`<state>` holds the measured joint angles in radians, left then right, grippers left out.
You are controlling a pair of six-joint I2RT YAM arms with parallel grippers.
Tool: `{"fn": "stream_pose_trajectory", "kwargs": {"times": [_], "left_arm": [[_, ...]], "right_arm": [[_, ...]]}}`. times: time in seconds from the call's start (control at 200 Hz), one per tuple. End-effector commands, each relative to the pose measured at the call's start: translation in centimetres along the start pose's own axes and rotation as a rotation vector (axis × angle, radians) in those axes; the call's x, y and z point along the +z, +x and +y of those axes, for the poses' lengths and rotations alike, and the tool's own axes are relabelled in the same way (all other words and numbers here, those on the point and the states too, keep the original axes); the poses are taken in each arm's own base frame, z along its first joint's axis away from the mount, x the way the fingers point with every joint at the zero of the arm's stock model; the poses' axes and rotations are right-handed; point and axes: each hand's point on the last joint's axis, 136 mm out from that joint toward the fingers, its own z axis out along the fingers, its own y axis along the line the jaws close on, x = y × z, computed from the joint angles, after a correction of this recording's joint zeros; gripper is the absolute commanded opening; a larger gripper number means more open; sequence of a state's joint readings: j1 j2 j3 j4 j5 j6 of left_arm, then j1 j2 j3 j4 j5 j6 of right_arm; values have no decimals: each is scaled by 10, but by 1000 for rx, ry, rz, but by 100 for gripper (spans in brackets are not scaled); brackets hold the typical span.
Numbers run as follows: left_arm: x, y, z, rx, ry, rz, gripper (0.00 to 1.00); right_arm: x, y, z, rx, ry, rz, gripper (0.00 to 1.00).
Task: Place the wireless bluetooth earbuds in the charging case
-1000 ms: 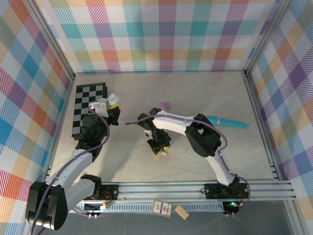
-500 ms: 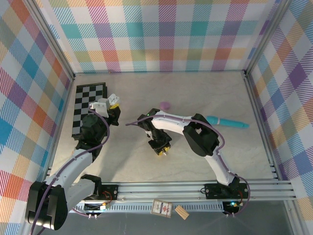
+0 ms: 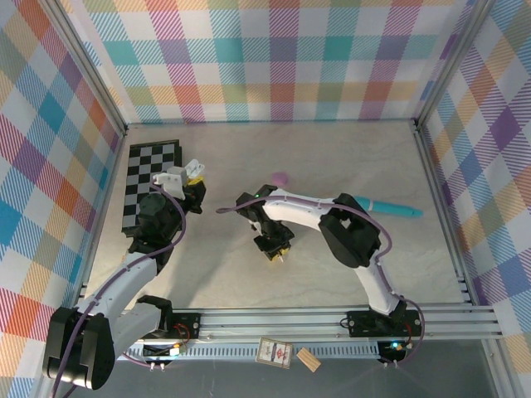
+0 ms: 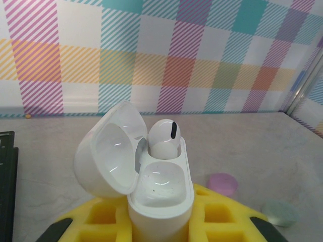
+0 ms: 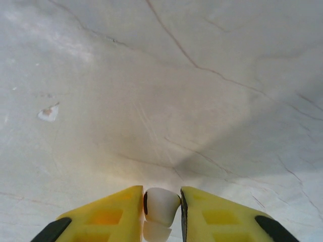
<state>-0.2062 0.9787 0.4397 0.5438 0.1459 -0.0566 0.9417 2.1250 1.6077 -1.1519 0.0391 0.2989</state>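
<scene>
Pinching an earbud (image 5: 161, 202), R gripper (image 3: 276, 251) should align it over the empty socket (image 4: 161, 182) of the open charging case (image 4: 162, 201) that L gripper (image 3: 187, 177) clamps.

A pale, marble-veined desk (image 3: 332, 149) is walled by pastel plaid panels (image 3: 274, 58). A black-and-white chequered mat (image 3: 149, 178) lies at the left of the overhead frame, against the wall. A long teal wand-shaped object (image 3: 390, 207) lies right of centre. A small round lilac piece (image 3: 280, 177), possibly a lid, sits just above the middle. In the left wrist view, lower right, it lies near a pale mint disc (image 4: 279, 212). Below a ribbed aluminium rail (image 3: 290, 319) at the bottom rest a printed card (image 3: 275, 352) and a small wooden block (image 3: 308, 360), side by side.
</scene>
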Motion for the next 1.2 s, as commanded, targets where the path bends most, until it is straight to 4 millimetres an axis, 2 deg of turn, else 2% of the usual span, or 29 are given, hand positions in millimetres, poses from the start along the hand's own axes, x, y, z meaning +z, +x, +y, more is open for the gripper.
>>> {"fn": "stream_pose_trajectory", "kwargs": {"times": [0.0,0.23,0.4,0.59,0.73,0.92,1.07,1.195], "left_arm": [[0,-10,-7,-5,51,-23,19],[5,-5,-33,11,193,8,19],[5,3,-76,71,380,35,19],[0,23,-119,153,567,69,19],[-6,34,-147,233,675,86,19],[-15,44,-178,286,809,130,19],[-21,45,-200,283,895,137,19],[-23,47,-207,277,924,151,19]], "right_arm": [[-33,-12,-8,51,-3,-177,26],[-87,-24,-27,100,-27,-499,26],[-139,-28,-38,103,-51,-750,25],[-200,-18,-41,90,-144,-982,25],[-233,-7,-34,41,-243,-1076,26],[-259,-1,-20,-43,-323,-1150,25],[-266,-6,-12,-81,-357,-1162,25],[-267,-9,-7,-98,-377,-1163,24]]}}
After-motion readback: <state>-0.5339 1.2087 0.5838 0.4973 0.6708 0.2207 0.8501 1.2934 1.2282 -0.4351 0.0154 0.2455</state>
